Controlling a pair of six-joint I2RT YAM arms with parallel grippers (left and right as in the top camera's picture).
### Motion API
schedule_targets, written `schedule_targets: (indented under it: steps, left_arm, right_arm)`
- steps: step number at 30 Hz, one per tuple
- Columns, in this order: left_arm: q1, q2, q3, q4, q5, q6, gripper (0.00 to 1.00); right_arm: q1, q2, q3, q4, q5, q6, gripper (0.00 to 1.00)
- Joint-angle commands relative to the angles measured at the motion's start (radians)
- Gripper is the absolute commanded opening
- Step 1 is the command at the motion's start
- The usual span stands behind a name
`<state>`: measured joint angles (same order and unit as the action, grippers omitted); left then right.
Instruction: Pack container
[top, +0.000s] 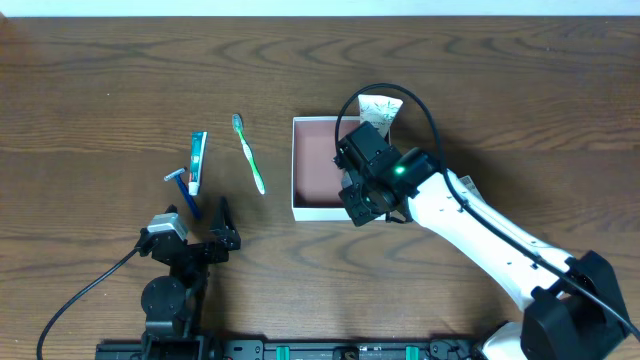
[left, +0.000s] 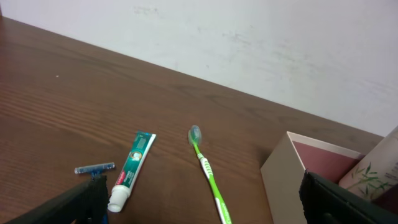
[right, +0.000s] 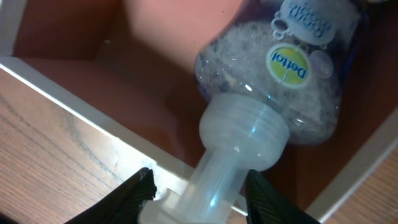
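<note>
Clear plastic soap bottle (right: 280, 81) rests with its pump neck between the closing right gripper (right: 199, 182) fingers, inside the container (top: 318, 210) walls. Toothpaste (left: 132, 168), toothbrush (left: 208, 174) and razor (left: 94, 168) lie unpacked ahead of the wide-open, empty left gripper (top: 208, 222).

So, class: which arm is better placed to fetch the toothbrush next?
Left: the left hand, open, sits near the toothbrush; the right hand is closing on the bottle at the container.

Toothbrush (top: 249, 153) left of container (top: 315, 160); toothpaste (top: 198, 162), razor (top: 181, 181) further left; bottle (right: 280, 87) in container; carton (top: 381, 107) behind it.
</note>
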<state>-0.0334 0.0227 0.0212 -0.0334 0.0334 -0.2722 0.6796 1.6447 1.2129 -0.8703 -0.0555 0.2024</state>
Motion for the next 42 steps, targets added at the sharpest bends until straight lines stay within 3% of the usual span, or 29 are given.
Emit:
schedule_targets:
  steps: [1, 8, 13, 42]
  left_arm:
    - [0.005, 0.001, -0.017, -0.038, -0.026, 0.009, 0.98]
    - [0.005, 0.001, -0.017, -0.038, -0.026, 0.009, 0.98]
    - [0.005, 0.001, -0.017, -0.038, -0.026, 0.009, 0.98]
    - [0.005, 0.001, -0.017, -0.038, -0.026, 0.009, 0.98]
  right_arm:
    - [0.008, 0.028, 0.002, 0.010, 0.004, 0.009, 0.47]
    - [0.008, 0.029, 0.002, 0.017, 0.030, 0.008, 0.27]
    - [0.008, 0.029, 0.002, 0.017, 0.030, 0.002, 0.19]
    - [-0.049, 0.014, 0.192, -0.047, 0.108, -0.048, 0.06]
